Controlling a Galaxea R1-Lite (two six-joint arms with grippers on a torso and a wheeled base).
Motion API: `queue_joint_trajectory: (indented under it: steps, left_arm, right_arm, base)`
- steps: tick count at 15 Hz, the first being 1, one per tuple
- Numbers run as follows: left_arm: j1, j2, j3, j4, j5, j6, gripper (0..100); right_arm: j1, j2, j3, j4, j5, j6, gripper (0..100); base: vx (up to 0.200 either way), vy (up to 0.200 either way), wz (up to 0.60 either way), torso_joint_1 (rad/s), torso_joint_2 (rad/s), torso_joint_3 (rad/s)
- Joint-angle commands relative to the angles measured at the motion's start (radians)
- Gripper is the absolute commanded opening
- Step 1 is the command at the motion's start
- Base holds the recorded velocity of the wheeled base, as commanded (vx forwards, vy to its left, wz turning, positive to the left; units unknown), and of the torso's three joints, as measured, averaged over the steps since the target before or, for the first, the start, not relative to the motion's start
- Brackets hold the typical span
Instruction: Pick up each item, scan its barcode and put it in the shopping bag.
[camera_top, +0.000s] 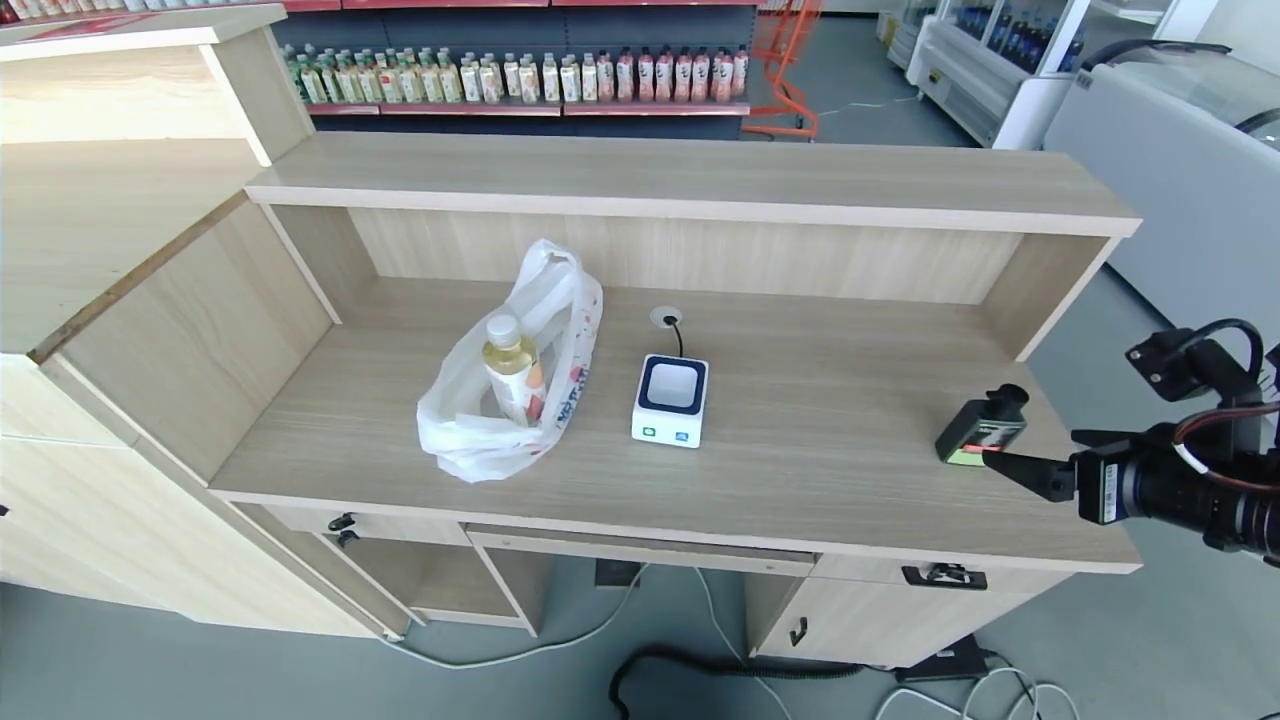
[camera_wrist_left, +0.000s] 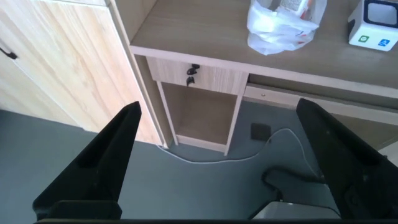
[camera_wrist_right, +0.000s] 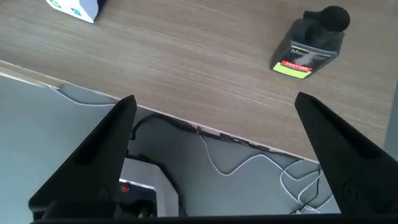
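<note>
Now: one item is not scanned yet.
Small dark bottle (camera_top: 982, 430): lies on the counter (camera_top: 800, 470), far right.
Right gripper (camera_wrist_right: 216, 102): near it, jaws wide open, holding nothing, ready to grab.
Left gripper (camera_wrist_left: 219, 107): low on the left, wide open, empty.
Shopping bag (camera_top: 470, 440): left of the scanner (camera_top: 671, 398), mouth open, drink bottle (camera_top: 512, 370) inside.

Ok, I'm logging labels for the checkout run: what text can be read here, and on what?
Small dark bottle: label print blurred, unreadable.
Shopping bag: blue print too small to read.
Bottle in the bag: label unreadable.
Scanner: two small icons, no readable words.
</note>
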Motion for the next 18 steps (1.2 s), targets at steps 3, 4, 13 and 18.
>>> queue_joint_trajectory:
  steps: [3,4,13,18]
  left_arm:
    - [0.0,0.001,0.0,0.0,0.0,0.007,100]
    - [0.0,0.004,0.0,0.0,-0.001,0.016,100]
    - [0.0,-0.001,0.0,0.001,0.0,0.022,100]
    - [0.0,-0.001,0.0,0.0,0.0,0.022,100]
  right_arm:
    - [-0.011,0.064,-0.047,-0.001,-0.003,-0.024,100]
    - [-0.025,0.073,-0.059,-0.001,-0.003,-0.059,100]
    - [-0.132,0.162,-0.09,0.082,-0.004,-0.37,100]
    - [-0.101,0.231,-0.243,0.354,-0.166,-0.468,100]
  base:
    - [0.0,0.0,0.0,0.0,0.0,0.0]
    - [0.0,-0.2,0.0,0.007,0.01,0.002]
    - [0.133,-0.111,0.0,0.004,0.0,0.001]
    - [0.0,0.0,0.0,0.0,0.0,0.0]
